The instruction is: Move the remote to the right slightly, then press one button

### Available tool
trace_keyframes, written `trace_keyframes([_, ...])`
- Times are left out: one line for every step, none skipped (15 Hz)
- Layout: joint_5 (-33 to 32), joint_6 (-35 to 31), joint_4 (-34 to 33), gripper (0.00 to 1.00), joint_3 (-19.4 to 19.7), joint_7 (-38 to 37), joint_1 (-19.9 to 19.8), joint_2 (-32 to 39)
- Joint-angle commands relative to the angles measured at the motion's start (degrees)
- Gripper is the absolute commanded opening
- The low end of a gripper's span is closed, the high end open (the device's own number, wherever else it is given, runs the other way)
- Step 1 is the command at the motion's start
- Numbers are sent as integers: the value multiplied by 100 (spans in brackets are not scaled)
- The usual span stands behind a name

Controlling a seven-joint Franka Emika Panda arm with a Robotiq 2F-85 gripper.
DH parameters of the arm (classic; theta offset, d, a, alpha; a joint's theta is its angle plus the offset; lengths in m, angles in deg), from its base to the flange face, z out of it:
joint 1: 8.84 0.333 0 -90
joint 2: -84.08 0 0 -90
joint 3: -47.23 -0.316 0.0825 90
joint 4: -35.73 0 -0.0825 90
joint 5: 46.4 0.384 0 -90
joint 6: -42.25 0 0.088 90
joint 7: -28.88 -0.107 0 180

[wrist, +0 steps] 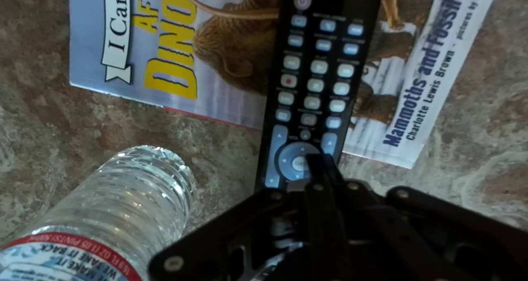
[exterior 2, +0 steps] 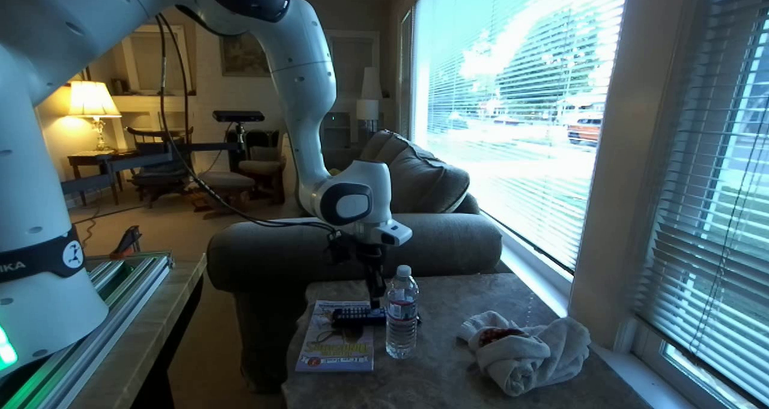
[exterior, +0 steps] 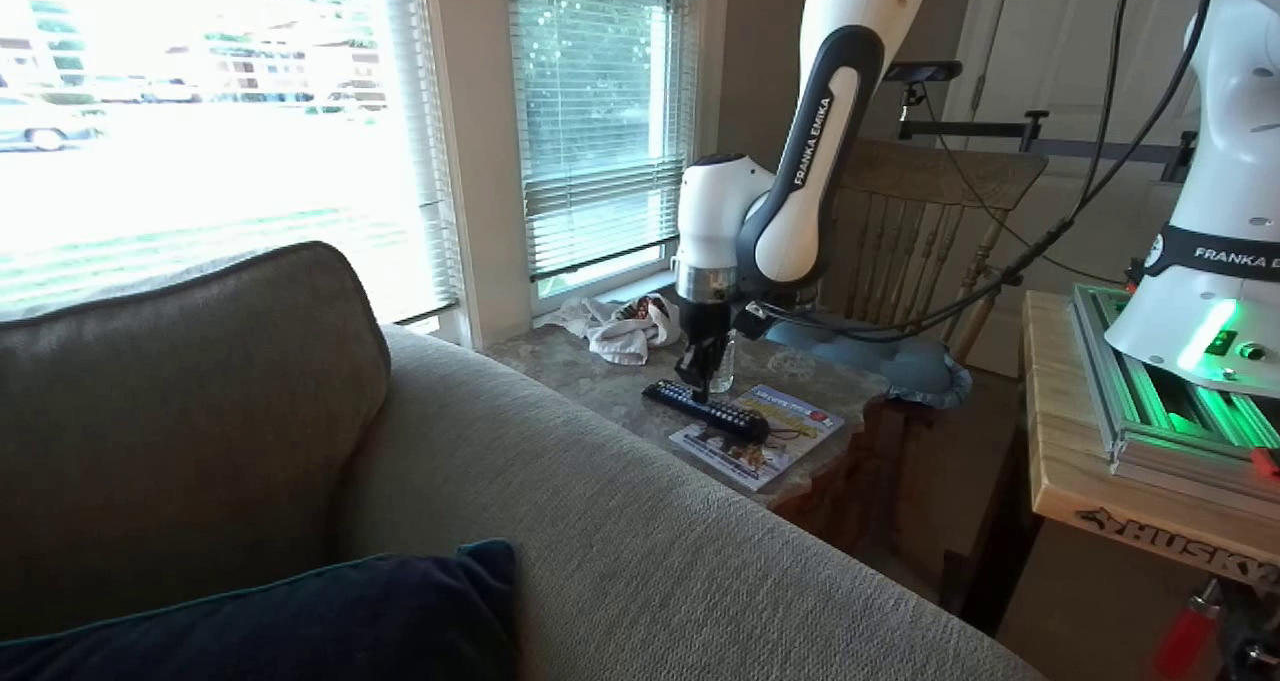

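Observation:
The remote (exterior: pixel 737 420) is a slim black bar with several rows of light buttons. It lies partly on the colourful magazine and partly past its edge, in both exterior views (exterior 2: pixel 351 317). In the wrist view the remote (wrist: pixel 317 72) runs up from the jaws, its lower end hidden behind them. My gripper (wrist: pixel 324 159) is shut with nothing between its fingers. Its tips are over the right side of the remote's round direction pad, in front of part of the centre button. In an exterior view the gripper (exterior: pixel 702 397) points down at the remote. I cannot tell whether the tips touch it.
The magazine (wrist: pixel 231 103) lies under part of the remote. A clear water bottle (exterior 2: pixel 401 325) stands close beside the remote and gripper, also near in the wrist view (wrist: pixel 119 202). A white cloth bundle (exterior 2: pixel 528 358) lies on the stone-topped table (exterior 2: pixel 444 379). A sofa arm (exterior: pixel 600 481) borders the table.

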Motion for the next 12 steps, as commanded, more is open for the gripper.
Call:
trace_keyframes([102,104,-179,0,20,-64,32,136])
trace_keyframes([102,103,-189,0,23,-61,29,149])
trace_keyframes([101,103,-205,0,28,-62,33,164])
trace_keyframes([101,117,-220,0,29,-67,35,172])
trace_keyframes([99,132,-228,0,27,-70,34,173])
trace_keyframes([98,140,-235,0,30,-75,35,178])
trace_keyframes([96,141,-236,0,34,-77,38,180])
trace_keyframes([96,145,-238,0,36,-78,38,181])
trace_keyframes([97,151,-241,0,32,-77,33,180])
trace_keyframes([100,157,-241,0,28,-85,28,177])
trace_keyframes([107,181,-252,0,26,-97,20,192])
trace_keyframes([111,227,-279,0,26,-111,15,218])
